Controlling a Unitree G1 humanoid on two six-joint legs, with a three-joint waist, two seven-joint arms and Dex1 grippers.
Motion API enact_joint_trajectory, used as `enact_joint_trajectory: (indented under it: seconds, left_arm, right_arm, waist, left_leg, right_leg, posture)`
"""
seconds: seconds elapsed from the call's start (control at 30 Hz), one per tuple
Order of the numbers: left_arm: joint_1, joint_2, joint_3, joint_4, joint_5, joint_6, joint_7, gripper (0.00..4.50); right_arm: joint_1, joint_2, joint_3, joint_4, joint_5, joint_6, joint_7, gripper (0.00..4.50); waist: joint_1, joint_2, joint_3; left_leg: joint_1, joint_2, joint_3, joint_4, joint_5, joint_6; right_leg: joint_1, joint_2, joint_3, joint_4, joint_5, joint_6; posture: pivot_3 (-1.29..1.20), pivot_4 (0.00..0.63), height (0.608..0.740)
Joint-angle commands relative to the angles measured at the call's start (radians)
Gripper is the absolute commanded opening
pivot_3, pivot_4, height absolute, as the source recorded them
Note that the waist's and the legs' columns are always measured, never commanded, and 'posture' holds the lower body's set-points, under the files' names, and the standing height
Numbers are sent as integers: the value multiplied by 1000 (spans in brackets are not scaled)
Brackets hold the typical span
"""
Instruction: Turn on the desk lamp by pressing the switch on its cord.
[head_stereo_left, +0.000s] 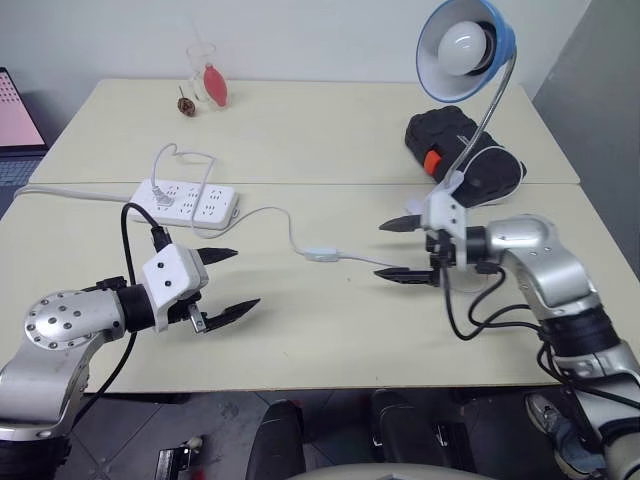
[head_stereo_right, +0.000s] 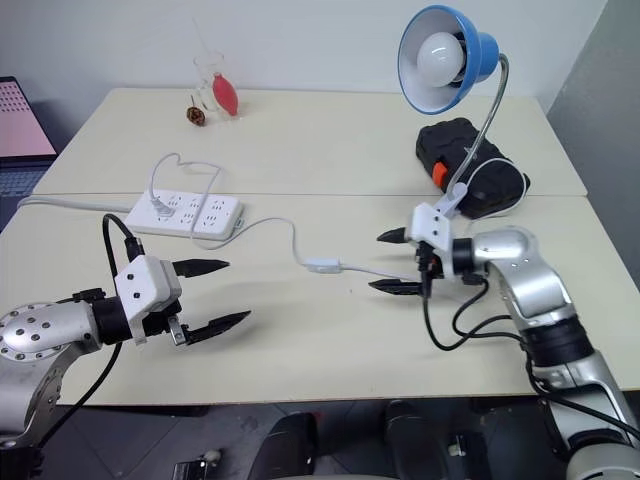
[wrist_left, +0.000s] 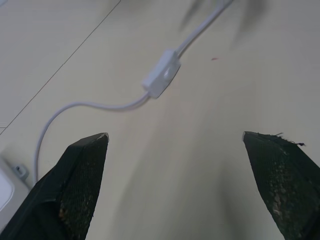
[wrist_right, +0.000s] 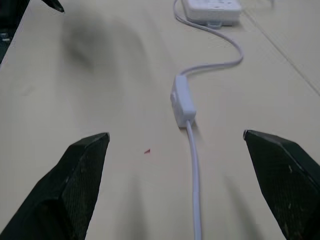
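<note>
On the near table (head_stereo_left: 300, 340), in the left eye view, the switch (head_stereo_left: 322, 254) lies flat near the middle, between the two grippers and touched by neither. The left gripper (head_stereo_left: 228, 284) is at about 8 o'clock from the switch, its two fingers spread wide and holding nothing. The right gripper (head_stereo_left: 402, 249) is at 3 o'clock from the switch, also wide and empty, pointing toward it. The cord (head_stereo_left: 270, 212) runs from the switch toward 10 o'clock to the power strip (head_stereo_left: 187, 200), and its other end goes toward 3 o'clock under the right gripper. The lamp (head_stereo_left: 466, 45) stands at about 1 o'clock from the switch, with its blue shade turned to the camera and its bulb unlit. A black case (head_stereo_left: 462, 150) lies behind the gooseneck.

In the left wrist view, the switch (wrist_left: 161, 73) lies ahead of the wide-spread fingers (wrist_left: 82, 175), well apart from them.

In the right wrist view, the switch (wrist_right: 182, 106) lies between and ahead of the two fingers (wrist_right: 75, 175), and the cord (wrist_right: 194, 170) passes between them. The power strip (wrist_right: 212, 10) is far behind.
</note>
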Motion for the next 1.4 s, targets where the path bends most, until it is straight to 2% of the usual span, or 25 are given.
enact_joint_trajectory:
  seconds: [0.03, 0.17, 0.4, 0.73, 0.87, 1.13, 1.27, 1.3, 1.4]
  left_arm:
    - [-6, 16, 28, -30, -29, 15, -7, 4465]
    - [-7, 21, 28, -25, -22, 13, -8, 4465]
    - [-6, 13, 31, -27, -23, 11, 0, 4465]
    - [5, 0, 39, -34, -14, 2, 22, 4465]
    - [-4, -3, 35, -26, -14, -4, 31, 4500]
    - [-9, -7, 23, -2, -7, -27, 31, 4500]
    - [-18, -12, 10, 12, 5, -42, 32, 4500]
    - [-22, -13, 6, 14, 7, -44, 32, 4500]
    - [-41, -15, -11, 20, 8, -45, 25, 4500]
  right_arm:
    - [-92, 66, 34, 114, -45, -48, -3, 4500]
    - [-183, 160, 81, 295, -122, -120, -39, 4500]
    - [-268, 257, 96, 519, -183, -203, -40, 4500]
    - [-307, 312, 78, 647, -205, -250, -35, 4500]
    - [-314, 326, 73, 677, -207, -261, -40, 3827]
    - [-317, 323, 88, 708, -256, -342, -37, 1529]
    - [-307, 313, 95, 696, -276, -388, -25, 531]
    - [-305, 310, 94, 688, -276, -395, -18, 359]
    - [-296, 296, 89, 638, -267, -390, 26, 369]
  waist:
    - [0, 0, 0]
    - [-4, 0, 0]
    - [1, 0, 0]
    - [-1, 0, 0]
    - [-1, 0, 0]
    - [-1, 0, 0]
    - [-1, 0, 0]
    - [-1, 0, 0]
    - [0, 0, 0]
  left_leg:
    - [0, 0, 0, 0, 0, 0]
    - [0, 0, 0, 0, 0, 0]
    - [-1, 0, -1, 0, 0, 0]
    - [0, 0, -1, 0, 0, 0]
    - [0, 0, -1, 0, 0, 0]
    - [0, 0, -1, 0, 0, 0]
    - [0, 0, -1, 0, 0, 0]
    - [0, 0, -1, 0, 0, 0]
    - [0, 0, -1, 0, 0, 0]
  right_leg:
    - [0, 0, 0, 0, 0, 0]
    - [-1, 0, 0, 0, 0, 0]
    - [0, 0, -1, 0, 0, 0]
    - [0, 0, -1, 0, 0, -1]
    - [0, 0, -1, 0, 0, -1]
    - [0, 0, -1, 0, 0, -1]
    - [0, 0, -1, 1, 0, -1]
    - [0, 0, -1, 1, 0, -1]
    - [0, 0, -1, 1, 0, -1]
  posture:
    - [0, 150, 740]
    - [0, 150, 740]
    - [0, 150, 740]
    - [0, 150, 740]
    - [0, 150, 740]
    - [0, 150, 740]
    - [0, 150, 740]
    - [0, 150, 740]
    - [0, 150, 740]
